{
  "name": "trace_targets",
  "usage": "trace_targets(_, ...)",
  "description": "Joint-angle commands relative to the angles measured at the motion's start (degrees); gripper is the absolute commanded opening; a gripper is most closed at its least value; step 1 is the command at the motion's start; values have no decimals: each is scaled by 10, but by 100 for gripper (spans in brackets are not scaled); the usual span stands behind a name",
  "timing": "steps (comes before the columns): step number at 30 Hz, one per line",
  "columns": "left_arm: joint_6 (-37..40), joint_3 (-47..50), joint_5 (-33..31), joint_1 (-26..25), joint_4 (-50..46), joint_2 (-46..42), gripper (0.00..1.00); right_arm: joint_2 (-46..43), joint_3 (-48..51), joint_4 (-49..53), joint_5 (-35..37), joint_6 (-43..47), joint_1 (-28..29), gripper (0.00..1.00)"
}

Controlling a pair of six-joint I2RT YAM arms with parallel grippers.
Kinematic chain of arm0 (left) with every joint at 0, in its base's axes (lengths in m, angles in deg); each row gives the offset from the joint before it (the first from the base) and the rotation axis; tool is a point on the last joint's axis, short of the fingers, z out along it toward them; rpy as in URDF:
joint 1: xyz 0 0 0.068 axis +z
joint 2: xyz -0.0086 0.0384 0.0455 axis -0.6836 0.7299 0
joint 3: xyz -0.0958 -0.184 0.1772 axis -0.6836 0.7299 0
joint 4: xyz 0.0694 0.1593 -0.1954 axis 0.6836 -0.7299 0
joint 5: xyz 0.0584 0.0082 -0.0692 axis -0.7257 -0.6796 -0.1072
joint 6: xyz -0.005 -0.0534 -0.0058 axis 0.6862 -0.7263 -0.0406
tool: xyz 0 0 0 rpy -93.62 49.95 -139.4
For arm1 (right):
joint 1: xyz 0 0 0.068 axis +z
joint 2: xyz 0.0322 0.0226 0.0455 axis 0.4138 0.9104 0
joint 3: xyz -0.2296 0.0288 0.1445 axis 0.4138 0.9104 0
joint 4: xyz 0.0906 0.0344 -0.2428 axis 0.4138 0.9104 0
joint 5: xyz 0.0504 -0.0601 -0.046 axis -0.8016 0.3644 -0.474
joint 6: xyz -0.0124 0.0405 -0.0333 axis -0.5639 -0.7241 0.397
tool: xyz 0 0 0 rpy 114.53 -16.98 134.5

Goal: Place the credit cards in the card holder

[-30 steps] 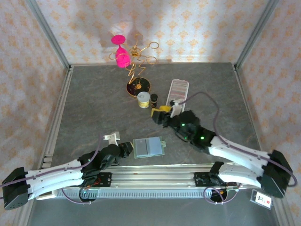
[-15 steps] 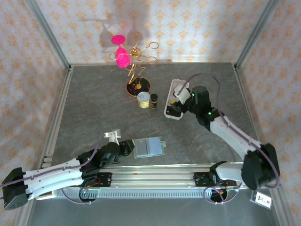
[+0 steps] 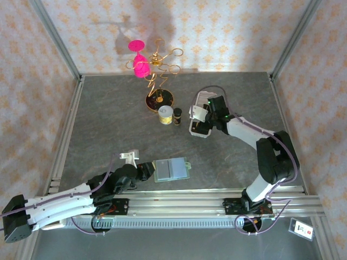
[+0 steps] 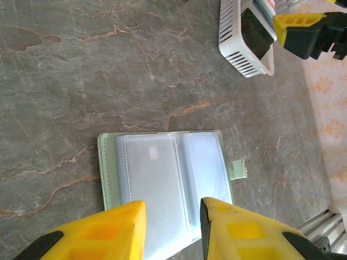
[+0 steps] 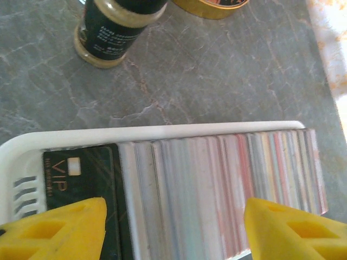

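Cards (image 5: 217, 189) btwn R fingers (image 5: 54, 230), holder (image 4: 162, 173) beneath L fingers (image 4: 97, 235)

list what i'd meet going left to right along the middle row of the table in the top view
pale-lidded jar → small dark bottle → white tray holding the credit cards

Left gripper (image 4: 172, 210) slightly parted; right gripper (image 5: 173, 212) wide apart, pointing downward.

One card holder (image 3: 171, 169), one white slotted tray (image 5: 162, 131), one packed row of credit cards (image 5: 217, 189) too dense to count, one dark VIP card (image 5: 81, 176), two small jars, pale-lidded jar (image 3: 166, 115) and dark jar (image 3: 177, 115), one gold wire stand (image 3: 159, 81), one pink ornament (image 3: 140, 59), two grippers, left gripper (image 4: 172, 227) and right gripper (image 5: 173, 227).
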Motion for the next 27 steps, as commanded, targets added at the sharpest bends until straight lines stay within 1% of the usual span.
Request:
trace_targets(1,2,10,2,-2,-20,-11,33,20,-17,22,31,34,-2,68)
trace_targets(4,0,14,2,-2,-22,-15,33,34,-25,35,32,39,-3,70)
trace_targets(6,-2,16,1,-2,-22,-16,34,43,-32,44,28,38,-3,75)
trace_targets(8,-3,16,3,-2,-21,-15,33,50,-40,56,25,41,-3,76)
trace_targets(14,-8,19,4,-3,-15,-12,33,70,-39,37,64,51,-1,77)
trace_targets(18,-9,21,3,-2,-10,-10,34,89,-45,20,95,51,2,75)
trace_targets(27,-12,23,0,-2,-11,-5,33,105,-71,23,105,36,2,65)
